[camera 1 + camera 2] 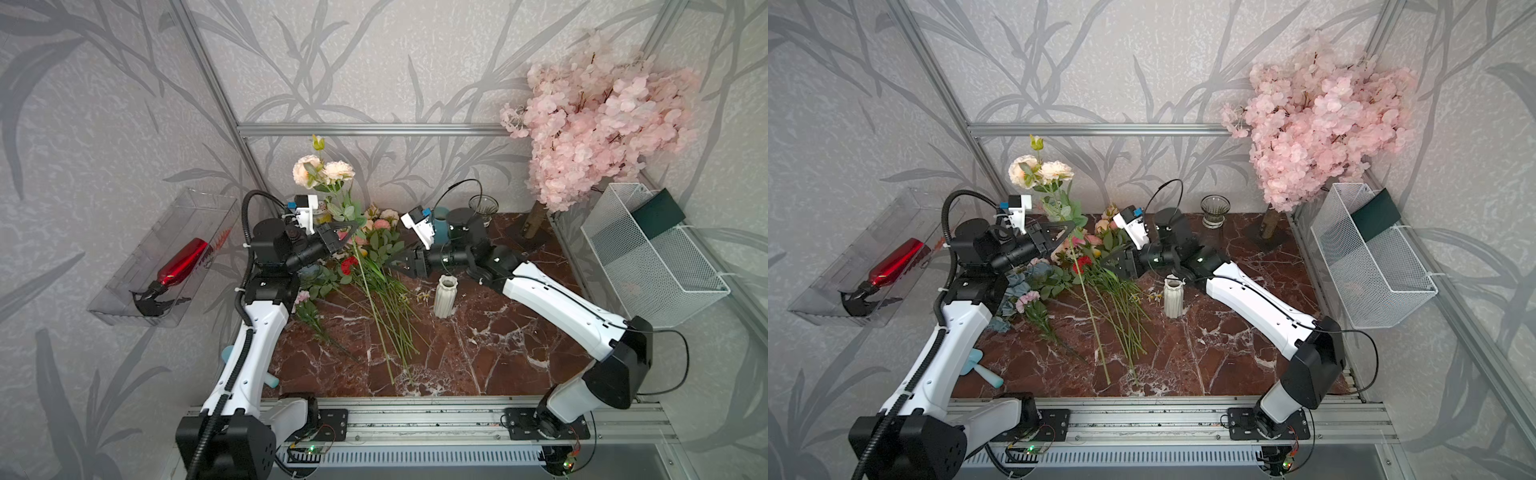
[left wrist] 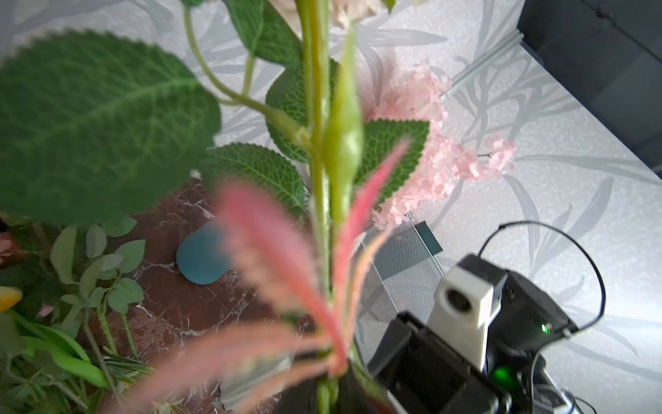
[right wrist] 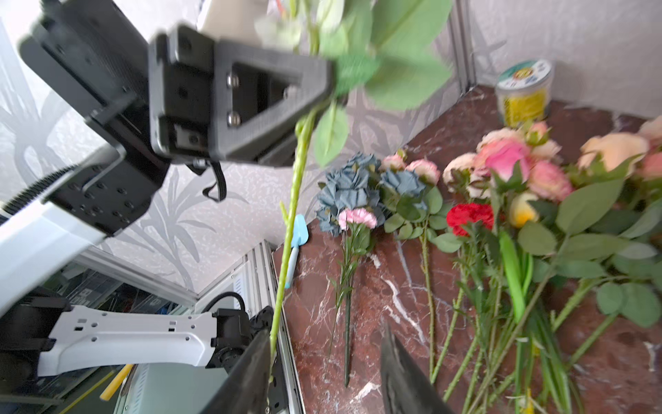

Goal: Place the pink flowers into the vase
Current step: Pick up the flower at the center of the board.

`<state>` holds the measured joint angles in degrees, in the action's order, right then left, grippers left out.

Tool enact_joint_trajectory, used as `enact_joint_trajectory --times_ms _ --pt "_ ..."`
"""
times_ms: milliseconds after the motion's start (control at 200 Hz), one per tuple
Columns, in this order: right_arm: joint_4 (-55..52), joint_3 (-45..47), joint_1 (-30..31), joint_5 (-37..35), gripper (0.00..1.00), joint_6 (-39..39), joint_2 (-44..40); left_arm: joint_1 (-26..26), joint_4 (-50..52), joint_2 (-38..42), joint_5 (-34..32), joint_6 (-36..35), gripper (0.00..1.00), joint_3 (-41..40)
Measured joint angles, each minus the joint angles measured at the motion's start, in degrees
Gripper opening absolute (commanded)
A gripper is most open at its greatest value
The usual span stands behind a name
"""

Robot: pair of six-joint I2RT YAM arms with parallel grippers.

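A pink flowers spray (image 1: 324, 170) with pale peach heads stands raised, and my left gripper (image 1: 352, 233) is shut on its green stem (image 2: 318, 179). In both top views the stem slants down toward the table's front (image 1: 1096, 332). In the right wrist view the left gripper (image 3: 322, 93) pinches the stem (image 3: 297, 186). My right gripper (image 3: 326, 376) is open, and the stem is clear of its fingers. More pink flowers (image 3: 505, 161) lie in the pile on the marble table (image 1: 478, 365). The white ribbed vase (image 1: 444, 297) stands upright and empty to the right of the pile, beside the right arm.
Dusty-blue hydrangeas (image 3: 351, 193), a red carnation (image 3: 469, 215) and other stems lie on the table. At the back right stand a blossom tree (image 1: 594, 120) and a glass vase (image 1: 483, 206), and further right hangs a wire basket (image 1: 656, 257). A red spray bottle (image 1: 183, 262) lies in the left bin.
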<state>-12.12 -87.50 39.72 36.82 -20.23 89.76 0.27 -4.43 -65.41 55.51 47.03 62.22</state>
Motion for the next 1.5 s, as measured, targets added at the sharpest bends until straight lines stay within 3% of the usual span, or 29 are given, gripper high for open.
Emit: enact_joint_trajectory --times_ms 140,295,480,945,1155,1235,1385,1500 --pt "0.8 -4.3 -4.8 4.2 0.54 -2.6 0.2 -4.6 4.4 -1.4 5.2 -4.0 0.0 3.0" --pt "3.3 -9.1 -5.5 10.0 0.55 -6.1 1.9 -9.1 7.5 -2.2 10.0 -6.7 0.0 3.5" --pt "5.2 -9.9 -5.2 13.4 0.55 -7.8 2.3 -9.4 7.0 -2.3 12.9 -6.4 0.0 3.5" --pt "3.1 -10.2 -5.2 12.7 0.59 -5.5 4.5 -11.5 3.7 -2.3 15.1 -3.9 0.0 3.5" --pt "10.5 -10.2 -5.2 14.4 0.58 -10.6 8.2 -13.0 3.6 -2.3 15.1 -3.8 0.0 3.3" --pt "14.5 -10.2 -5.2 15.8 0.52 -13.6 9.6 -13.0 3.8 -2.3 15.0 -3.9 0.0 3.3" --pt "19.8 -10.2 -5.1 17.6 0.18 -18.0 10.5 -12.9 4.9 -2.3 14.6 -4.6 0.0 3.3" --pt "22.0 -10.2 -4.9 19.3 0.02 -19.5 10.5 -12.9 6.8 -2.3 13.6 -6.8 0.0 3.3"
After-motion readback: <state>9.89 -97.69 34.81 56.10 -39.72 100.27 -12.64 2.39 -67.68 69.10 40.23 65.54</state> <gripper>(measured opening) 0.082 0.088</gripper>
